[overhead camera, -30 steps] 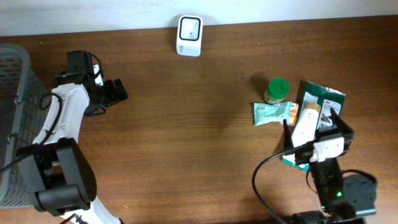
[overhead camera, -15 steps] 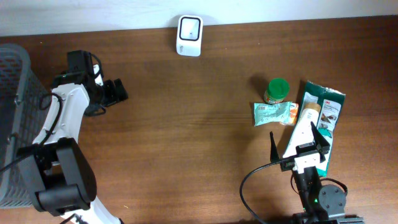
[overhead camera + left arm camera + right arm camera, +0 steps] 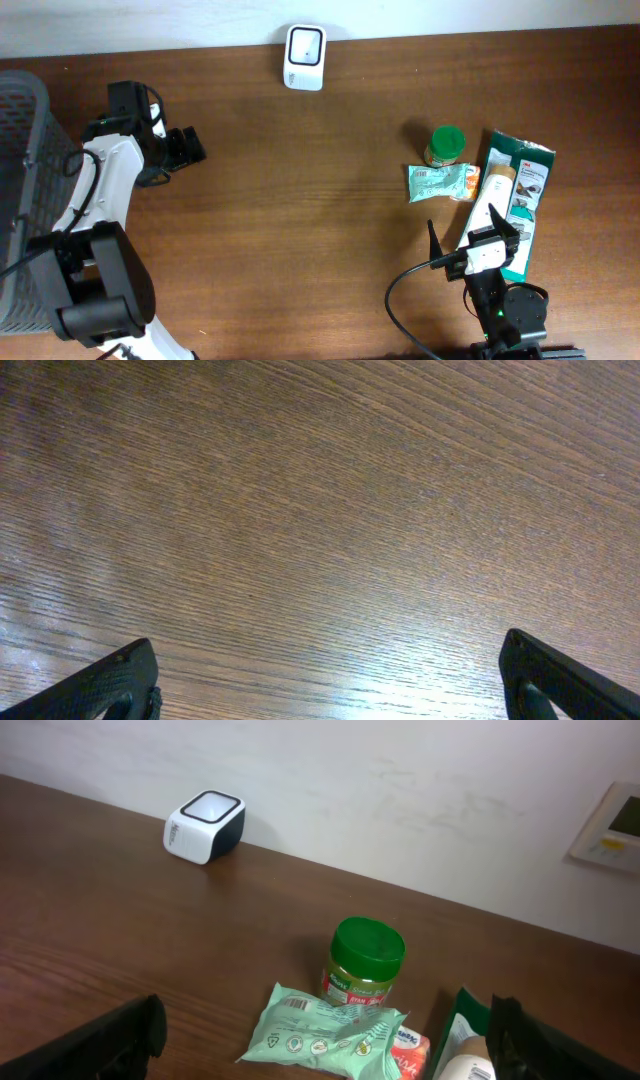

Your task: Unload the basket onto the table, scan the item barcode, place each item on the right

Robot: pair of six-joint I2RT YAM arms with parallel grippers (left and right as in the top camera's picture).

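Right fingers (image 3: 110, 1035) lowered nearer the items' height. Table (image 3: 300, 220), one each: scanner (image 3: 304, 57), jar (image 3: 446, 145), pouch (image 3: 437, 182), tube (image 3: 489, 200), packet (image 3: 525, 175). Left fingers (image 3: 110, 685) and right fingers spread wide, empty.

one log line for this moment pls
left gripper open, empty | right gripper open, empty, near white tube | scanner untouched

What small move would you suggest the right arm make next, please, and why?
Probably ease the right gripper forward and down over the packet: its jaws are open and empty, the packet lies centred ahead of them, and nothing is yet held to show the scanner.
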